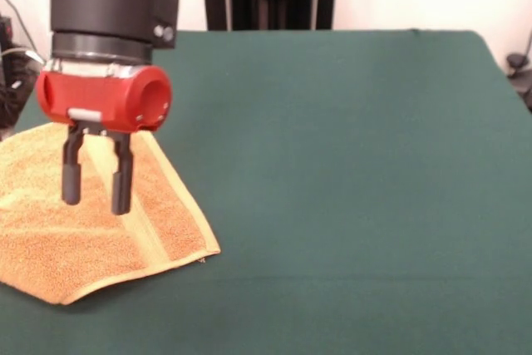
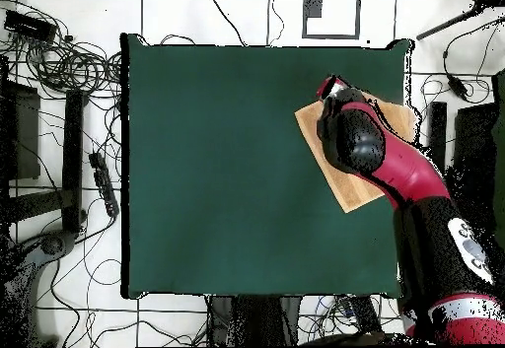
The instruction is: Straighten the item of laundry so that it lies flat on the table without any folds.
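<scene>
One gripper [image 1: 97,186], fingers apart and empty, hangs directly above the towel [image 1: 50,239]. Towel lies at the table [image 1: 349,164] edge, its striped hem running diagonally beneath the fingers.

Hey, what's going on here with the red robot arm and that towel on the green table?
A red and black robot arm is working over an orange-tan towel near one edge of the green table. Its gripper points down at a slant over the towel with its two fingers apart, holding nothing. The tips are well clear of the cloth. The towel looks mostly spread out, with a paler stripe running along one side, though the arm hides part of it from above.
</scene>
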